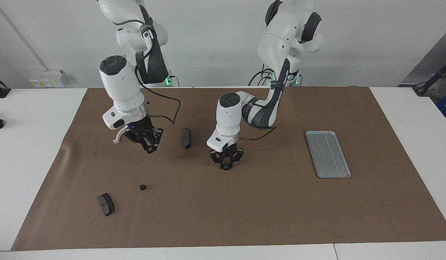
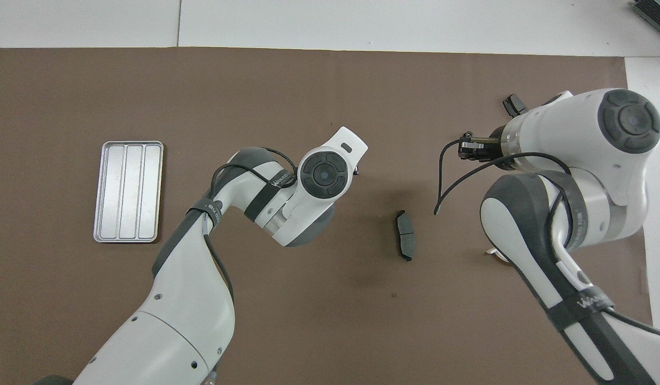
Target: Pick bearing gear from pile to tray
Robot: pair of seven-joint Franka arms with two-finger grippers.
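The silver ridged tray (image 1: 327, 154) lies toward the left arm's end of the table; it also shows in the overhead view (image 2: 128, 191). It holds nothing. My left gripper (image 1: 226, 166) hangs low over the middle of the mat, closing on a small black gear (image 1: 226, 167); in the overhead view its own wrist hides it. A second black gear (image 1: 142, 187) lies on the mat toward the right arm's end. My right gripper (image 1: 150, 148) holds something in the air over the mat between that gear and the robots.
One dark brake pad (image 1: 186, 138) (image 2: 405, 235) lies between the two grippers. Another (image 1: 106, 204) lies beside the loose gear. A white half-ring bracket (image 1: 118, 137) lies partly hidden by the right arm.
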